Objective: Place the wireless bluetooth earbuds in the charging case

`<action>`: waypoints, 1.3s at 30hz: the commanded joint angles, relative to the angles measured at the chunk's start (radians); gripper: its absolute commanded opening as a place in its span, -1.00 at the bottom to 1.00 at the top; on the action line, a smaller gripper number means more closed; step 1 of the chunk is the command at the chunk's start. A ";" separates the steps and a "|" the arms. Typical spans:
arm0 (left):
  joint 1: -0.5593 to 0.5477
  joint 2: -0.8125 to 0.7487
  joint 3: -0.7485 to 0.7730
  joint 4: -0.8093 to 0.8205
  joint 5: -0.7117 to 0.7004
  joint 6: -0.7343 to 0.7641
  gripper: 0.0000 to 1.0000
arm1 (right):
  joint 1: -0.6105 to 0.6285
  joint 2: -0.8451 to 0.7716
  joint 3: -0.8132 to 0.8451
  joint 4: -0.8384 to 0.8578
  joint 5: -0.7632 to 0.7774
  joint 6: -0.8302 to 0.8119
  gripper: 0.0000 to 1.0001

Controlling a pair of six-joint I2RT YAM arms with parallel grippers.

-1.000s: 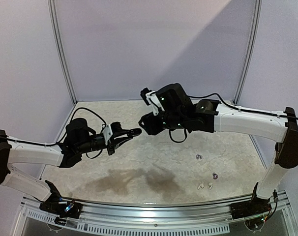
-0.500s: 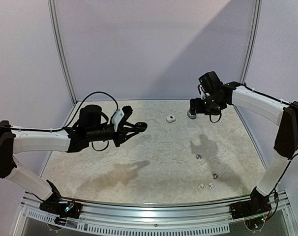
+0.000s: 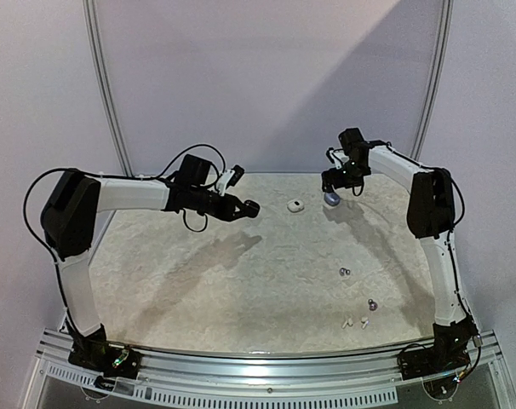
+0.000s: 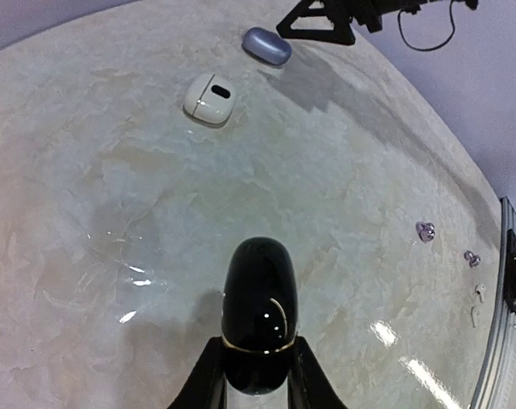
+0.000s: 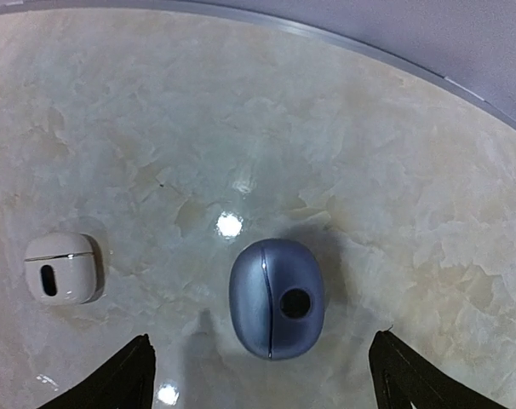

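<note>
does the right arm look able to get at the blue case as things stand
Likely yes: the right gripper hovers open over the blue case, a finger on either side, with nothing between them. The white case lies apart to one side on the table.

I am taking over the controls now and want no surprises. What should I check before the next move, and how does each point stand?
1. Does the left gripper hold the black case: ok, shut on it, above the table.
2. Is the right gripper free: ok, jaws wide either side of the blue case, not touching.
3. Is the blue case lid open: not ok, looks closed.
4. Is the white case clear of the right gripper: ok, lies apart to one side.
5. Are the earbuds stowed: not ok, loose near the table's front right.
</note>
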 commanded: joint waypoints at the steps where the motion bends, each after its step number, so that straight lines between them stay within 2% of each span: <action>1: 0.038 0.089 0.060 -0.009 0.075 -0.142 -1.00 | -0.017 0.097 0.085 -0.008 -0.021 -0.080 0.78; 8: 0.077 0.212 0.051 0.106 0.077 -0.310 -1.00 | -0.023 0.150 0.102 0.064 -0.068 -0.089 0.80; 13: 0.089 0.253 0.033 0.135 0.063 -0.380 -0.98 | -0.022 0.178 0.108 0.039 -0.058 -0.047 0.69; 16: 0.097 0.269 0.027 0.132 0.045 -0.406 -0.79 | -0.022 0.189 0.102 0.023 -0.049 -0.028 0.64; 18: 0.102 0.278 0.023 0.127 0.032 -0.425 -0.58 | -0.022 0.196 0.094 0.028 -0.034 -0.014 0.62; 22: 0.105 0.280 0.024 0.095 0.005 -0.427 0.07 | -0.023 0.210 0.093 0.040 -0.017 -0.012 0.55; 24: 0.106 0.274 0.027 0.084 -0.002 -0.420 0.33 | -0.023 0.212 0.089 0.042 -0.013 -0.012 0.49; 27: 0.106 0.267 0.035 0.072 0.001 -0.409 0.75 | -0.023 0.215 0.085 0.042 -0.015 -0.012 0.30; 29: 0.107 0.258 0.046 0.042 0.006 -0.392 0.96 | -0.022 0.213 0.082 0.044 -0.017 -0.012 0.09; 34: 0.108 0.222 0.057 0.005 0.030 -0.328 0.98 | -0.023 0.200 0.071 0.059 -0.029 -0.012 -0.45; 39: 0.109 0.140 0.048 0.002 0.084 -0.258 0.98 | -0.023 0.088 -0.086 0.185 -0.037 0.022 -0.59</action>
